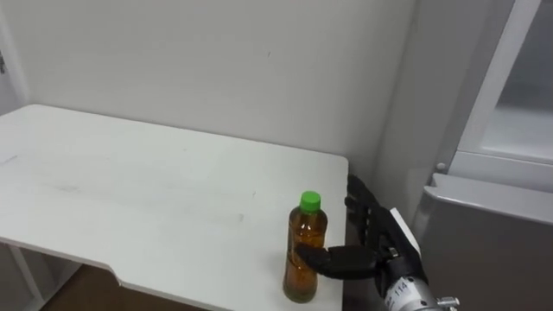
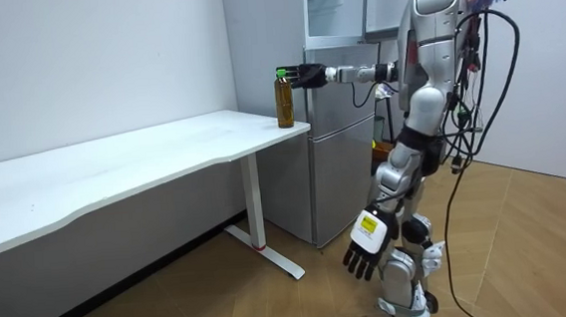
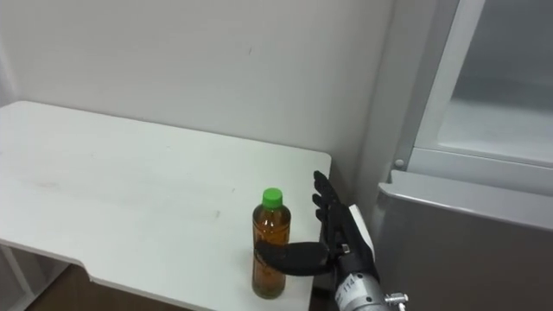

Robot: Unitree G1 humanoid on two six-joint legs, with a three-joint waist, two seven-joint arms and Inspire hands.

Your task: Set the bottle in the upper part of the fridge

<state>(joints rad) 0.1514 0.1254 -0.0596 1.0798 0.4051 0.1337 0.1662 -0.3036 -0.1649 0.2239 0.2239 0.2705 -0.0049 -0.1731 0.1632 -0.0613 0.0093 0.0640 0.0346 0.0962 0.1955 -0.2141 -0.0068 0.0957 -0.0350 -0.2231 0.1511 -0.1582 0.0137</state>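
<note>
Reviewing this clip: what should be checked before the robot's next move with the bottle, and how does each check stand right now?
1. Bottle upright on the table, near its right corner: ok.
2. Green cap on: ok.
3. Right hand closed on the bottle: not ok. Its fingers are straight beside the bottle, with the thumb across the bottle's front.
4. Upper fridge open: ok, its pale interior shows.
5. Free space inside for the bottle: cannot tell.
6. Left hand out of the way: ok, it hangs low beside the leg.
</note>
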